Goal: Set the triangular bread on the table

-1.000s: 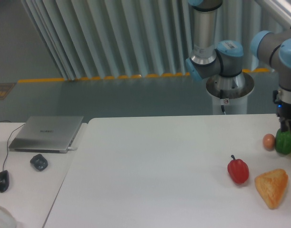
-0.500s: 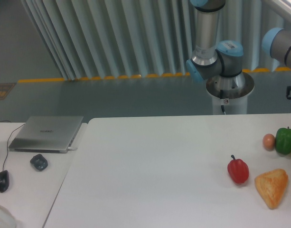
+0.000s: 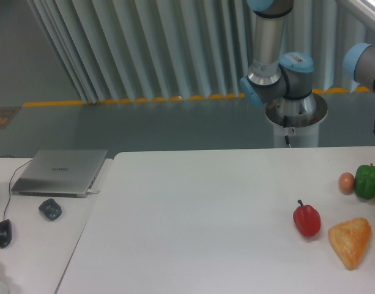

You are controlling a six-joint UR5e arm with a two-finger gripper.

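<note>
The triangular bread [image 3: 350,241], a golden-orange wedge, lies on the white table [image 3: 205,220] near its right front. A red bell pepper [image 3: 307,220] stands just left of it. The arm's joints show at the top and right edge of the view, but the gripper itself is out of the frame past the right edge.
A green bell pepper [image 3: 368,180] and a small brown egg [image 3: 346,182] sit at the table's right edge. The arm's base [image 3: 295,113] stands behind the table. A smaller desk at the left holds a laptop [image 3: 60,172] and two mice [image 3: 50,209].
The gripper, which stood over the green pepper, has moved right out of view. The green pepper stays on the table; the bread has not moved.
</note>
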